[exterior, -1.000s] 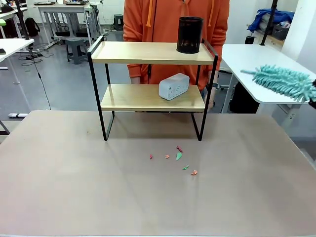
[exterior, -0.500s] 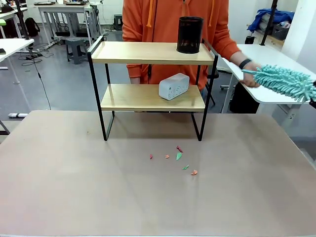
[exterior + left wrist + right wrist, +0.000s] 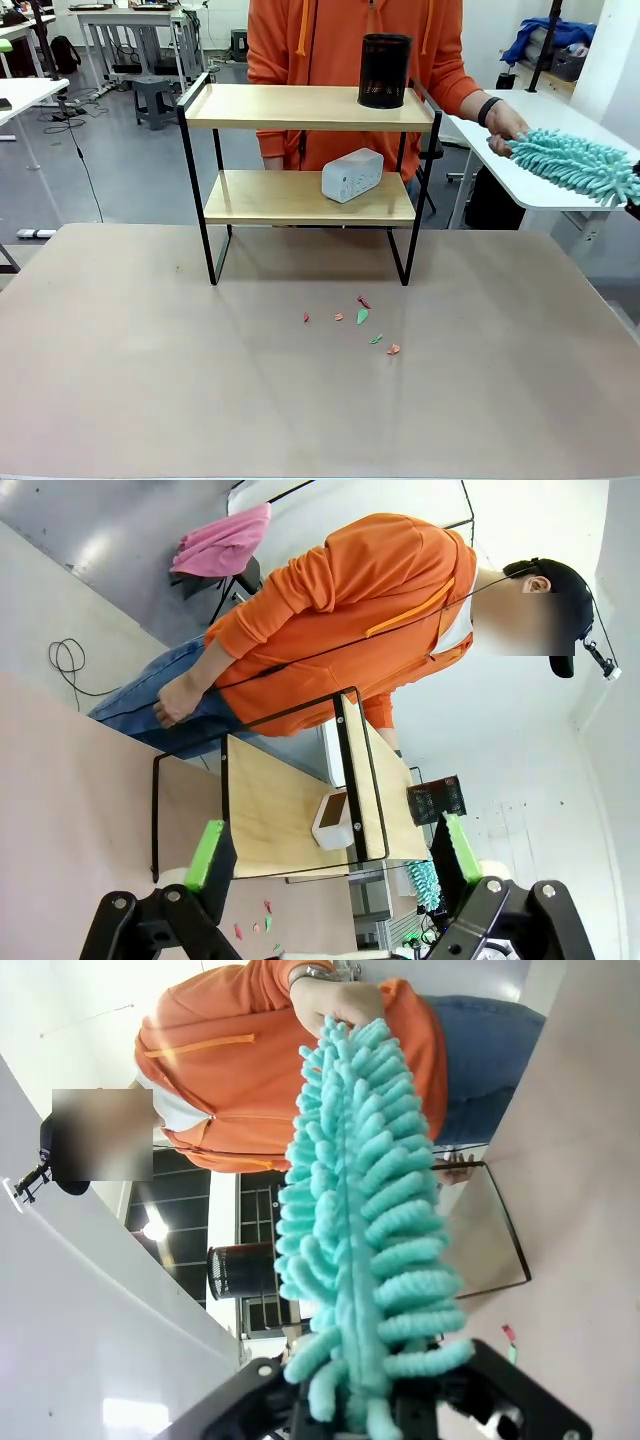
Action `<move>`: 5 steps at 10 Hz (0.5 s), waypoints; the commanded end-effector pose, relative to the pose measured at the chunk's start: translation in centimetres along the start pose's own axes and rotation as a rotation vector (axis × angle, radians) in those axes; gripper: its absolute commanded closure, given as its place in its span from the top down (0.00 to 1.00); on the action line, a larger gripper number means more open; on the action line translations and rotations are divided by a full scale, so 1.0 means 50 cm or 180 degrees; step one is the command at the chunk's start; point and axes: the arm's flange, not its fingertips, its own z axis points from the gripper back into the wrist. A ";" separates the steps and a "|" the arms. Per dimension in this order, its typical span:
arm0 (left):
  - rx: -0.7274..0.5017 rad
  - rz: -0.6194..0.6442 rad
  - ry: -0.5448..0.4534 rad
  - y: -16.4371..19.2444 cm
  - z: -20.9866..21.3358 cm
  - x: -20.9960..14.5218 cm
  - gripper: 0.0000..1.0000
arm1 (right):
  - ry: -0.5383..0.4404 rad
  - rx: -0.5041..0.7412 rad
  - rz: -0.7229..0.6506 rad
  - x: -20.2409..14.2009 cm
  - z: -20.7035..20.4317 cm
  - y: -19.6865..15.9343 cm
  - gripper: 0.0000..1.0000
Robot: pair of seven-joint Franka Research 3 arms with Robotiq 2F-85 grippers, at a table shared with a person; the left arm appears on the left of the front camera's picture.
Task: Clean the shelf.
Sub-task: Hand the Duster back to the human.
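The person's hand [image 3: 503, 125], a moment ago lower by the teal duster's [image 3: 577, 165] tip, now grips that tip at the right edge; the right gripper [image 3: 372, 1415] has its jaws clenched on the duster's base; the left gripper [image 3: 330, 852] hangs with jaws released, empty; the shelf [image 3: 309, 107] stands at the counter's [image 3: 150, 380] far middle, carrying a black mesh cup [image 3: 384, 70] above and a grey speaker [image 3: 352, 175] below; coloured scraps [image 3: 361, 317] lie before it.

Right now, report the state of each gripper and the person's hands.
Left gripper: open, holding nothing.
Right gripper: shut on the teal duster.
Person's hand: touching the duster's far tip.
Person's other hand: holding nothing.
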 end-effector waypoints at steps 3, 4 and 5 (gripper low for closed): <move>-0.0008 -0.0029 0.0039 -0.003 0.001 0.004 1.00 | 0.0000 0.0000 0.0000 0.000 0.000 0.000 0.16; -0.0008 -0.0029 0.0039 -0.003 0.001 0.004 1.00 | 0.0055 -0.0014 -0.0048 -0.001 0.001 -0.002 0.64; -0.0008 -0.0029 0.0039 -0.003 0.001 0.004 1.00 | 0.0071 0.0002 -0.0065 -0.002 0.000 -0.001 0.72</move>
